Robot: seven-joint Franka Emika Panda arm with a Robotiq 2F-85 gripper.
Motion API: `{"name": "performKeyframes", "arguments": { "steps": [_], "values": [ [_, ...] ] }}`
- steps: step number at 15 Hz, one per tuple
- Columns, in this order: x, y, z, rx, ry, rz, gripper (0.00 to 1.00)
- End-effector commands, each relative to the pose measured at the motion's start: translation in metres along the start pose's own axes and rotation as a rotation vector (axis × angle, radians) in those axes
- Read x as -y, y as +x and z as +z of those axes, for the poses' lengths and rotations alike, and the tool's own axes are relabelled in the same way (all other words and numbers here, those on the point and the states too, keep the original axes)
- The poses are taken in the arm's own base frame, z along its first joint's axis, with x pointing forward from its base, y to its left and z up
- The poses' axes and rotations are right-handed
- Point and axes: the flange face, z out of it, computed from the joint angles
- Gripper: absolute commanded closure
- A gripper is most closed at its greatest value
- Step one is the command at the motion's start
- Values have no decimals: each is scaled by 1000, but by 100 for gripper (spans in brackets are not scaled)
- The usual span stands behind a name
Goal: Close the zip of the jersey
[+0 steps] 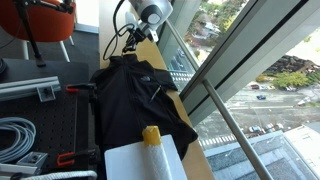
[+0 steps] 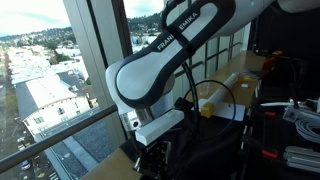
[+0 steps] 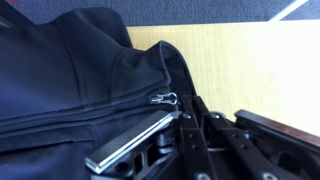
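Jersey (image 1: 135, 95): black, spread on the wooden table by the window. In the wrist view it fills the left side, collar bunched.
Zip (image 3: 165, 98): the pale pull lies on the fabric below the collar, near the jersey's edge, and its dark line runs off to the left.
Gripper (image 3: 205, 120): low over the jersey, with one silver finger (image 3: 130, 145) just beside the pull. The jaws are nearly together.
Table (image 3: 250, 60): bare light wood, right of the jersey.
Tube (image 1: 151, 135): yellow-capped, at the jersey's near end.
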Motion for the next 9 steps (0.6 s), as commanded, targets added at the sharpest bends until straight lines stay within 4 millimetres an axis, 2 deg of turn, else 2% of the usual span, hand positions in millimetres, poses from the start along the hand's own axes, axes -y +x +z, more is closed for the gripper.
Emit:
{"name": "performKeyframes", "arguments": {
  "steps": [1,5,6,7,9],
  "values": [
    [-34,4,11,24,-15,13,98],
    [-74,16,23,48,-45,27,98],
    [-80,17,24,40,-56,34,68],
    [-86,18,23,38,-64,30,66],
    [-98,16,9,0,-88,24,53]
  ]
}}
